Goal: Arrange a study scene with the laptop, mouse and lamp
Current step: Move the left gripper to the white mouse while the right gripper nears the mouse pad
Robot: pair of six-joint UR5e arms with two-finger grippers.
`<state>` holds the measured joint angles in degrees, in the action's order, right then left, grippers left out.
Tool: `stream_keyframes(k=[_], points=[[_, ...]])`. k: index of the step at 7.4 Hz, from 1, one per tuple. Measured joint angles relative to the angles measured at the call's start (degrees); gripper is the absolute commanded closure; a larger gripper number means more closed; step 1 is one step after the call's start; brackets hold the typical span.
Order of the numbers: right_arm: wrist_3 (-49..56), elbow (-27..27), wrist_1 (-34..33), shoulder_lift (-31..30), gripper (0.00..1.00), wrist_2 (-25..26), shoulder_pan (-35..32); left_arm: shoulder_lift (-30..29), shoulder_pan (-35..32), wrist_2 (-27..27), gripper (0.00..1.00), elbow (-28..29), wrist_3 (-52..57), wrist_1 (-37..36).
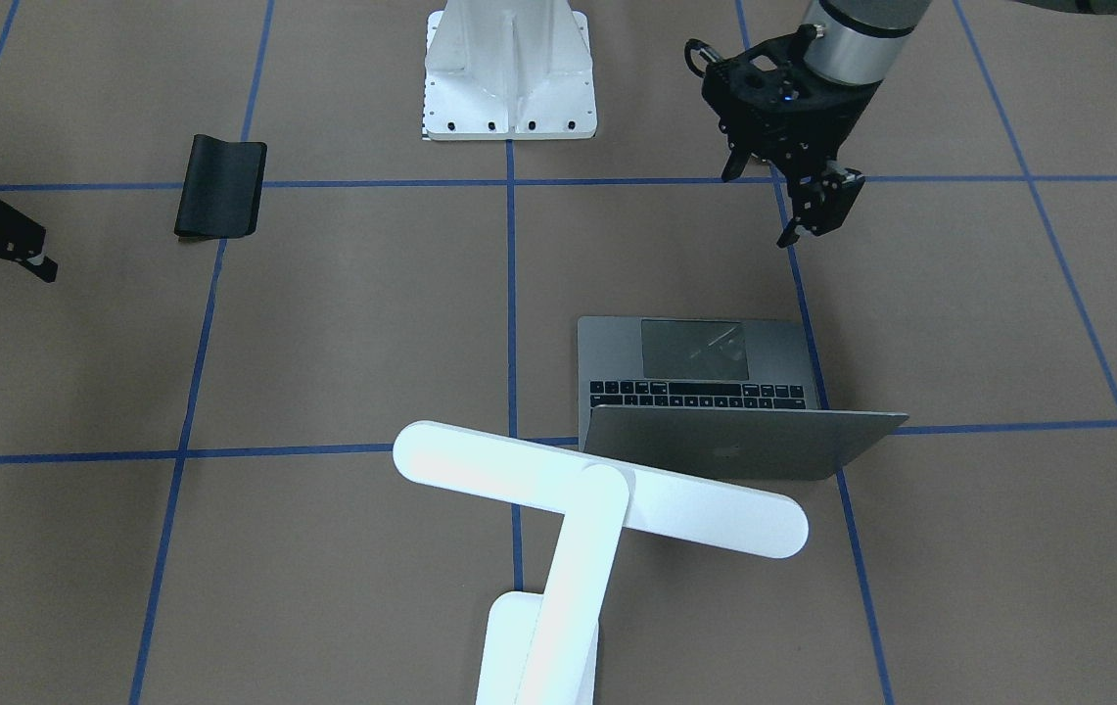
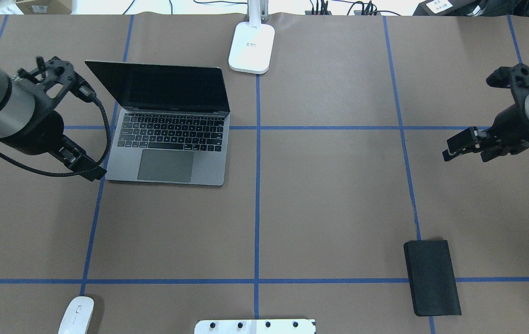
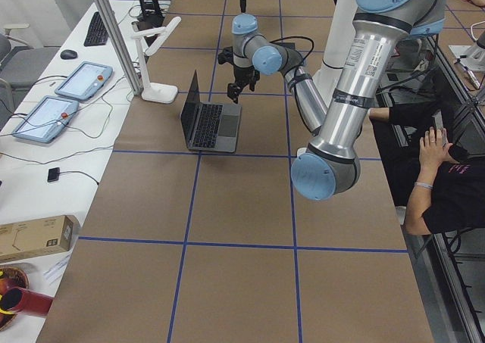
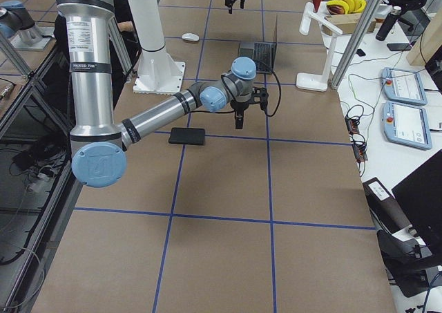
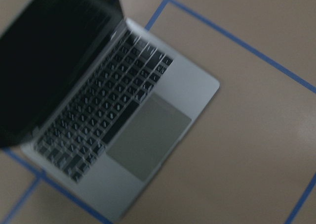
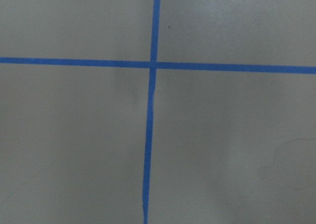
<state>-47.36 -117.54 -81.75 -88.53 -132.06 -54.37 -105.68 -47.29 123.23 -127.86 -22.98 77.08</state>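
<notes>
The slim dark-grey metal laptop (image 2: 167, 153) stands open on the table (image 2: 329, 195) just beside our left end effector (image 1: 762, 206), spread and empty; the right end effector (image 1: 2, 279) is spread too. The white bar-headed desk lamp (image 1: 597, 490) stands beyond the laptop. We judge the small glossy white oval mouse (image 2: 76, 315), well behind the left end effector, comes next: a gentle pinch across slippery sides. We read only an apple logo (image 1: 729, 452) on the lid.

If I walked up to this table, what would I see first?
Probably the open laptop, its screen dark, on the robot's left half of the table, and the tall white lamp at the far edge beside it. Then the robot's left hand, open, hanging in the air beside the laptop.
</notes>
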Motion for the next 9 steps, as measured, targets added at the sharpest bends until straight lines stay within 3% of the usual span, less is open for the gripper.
stream_keyframes(k=[3,6,9], points=[[-5.23,-3.84,1.74,-2.06,0.01,3.41,10.89,12.93,2.51,0.21,0.0,-0.83,-22.46,12.14],[-5.54,-4.33,11.79,-7.71,0.01,3.95,13.94,24.66,8.66,-0.15,0.0,0.26,-31.74,22.45],[-5.57,-4.42,13.23,-8.26,0.01,6.32,16.9,34.43,14.91,-0.25,0.0,0.68,-38.63,33.78]])
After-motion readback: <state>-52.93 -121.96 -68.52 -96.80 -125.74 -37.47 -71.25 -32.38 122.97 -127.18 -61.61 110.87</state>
